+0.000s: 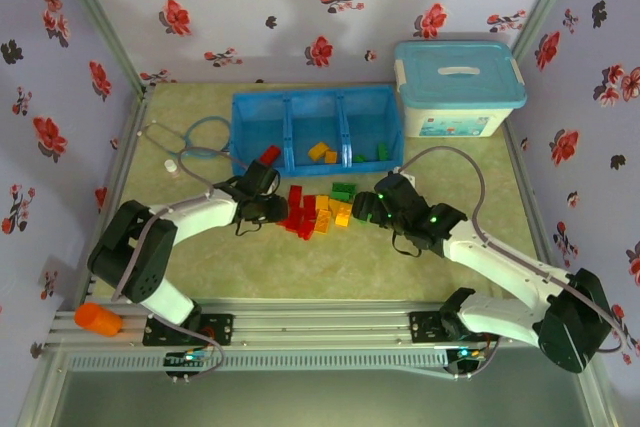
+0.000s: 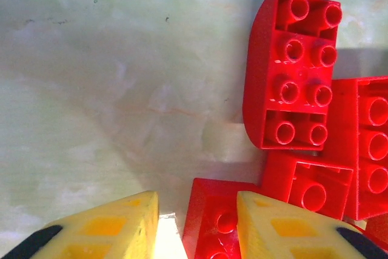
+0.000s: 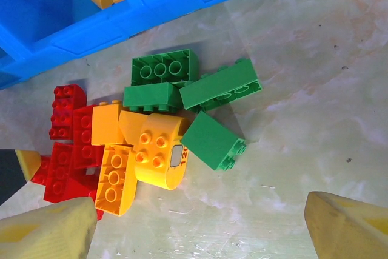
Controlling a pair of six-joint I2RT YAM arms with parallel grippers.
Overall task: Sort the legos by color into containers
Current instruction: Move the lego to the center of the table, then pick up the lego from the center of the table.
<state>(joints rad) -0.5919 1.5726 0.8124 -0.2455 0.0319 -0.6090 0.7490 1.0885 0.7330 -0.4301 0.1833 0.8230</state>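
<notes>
Red lego [image 2: 215, 222] within left tool [image 2: 197, 210], grip unclear, right tool [image 3: 197, 225] wide open, empty

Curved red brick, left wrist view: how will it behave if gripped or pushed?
Curved red brick looks like rigid moulded plastic: probably stiff and light. Its glossy faces may slip in a pinch. Lying flat, studs toward the camera, it should slide, not roll, likely nudging the adjoining red brick.

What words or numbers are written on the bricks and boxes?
"12", sideways beside a small grey patch on the yellow brick; a further character after it is unclear.
Printed label on the front of the white bin: too small to read.
Nothing else readable.
</notes>
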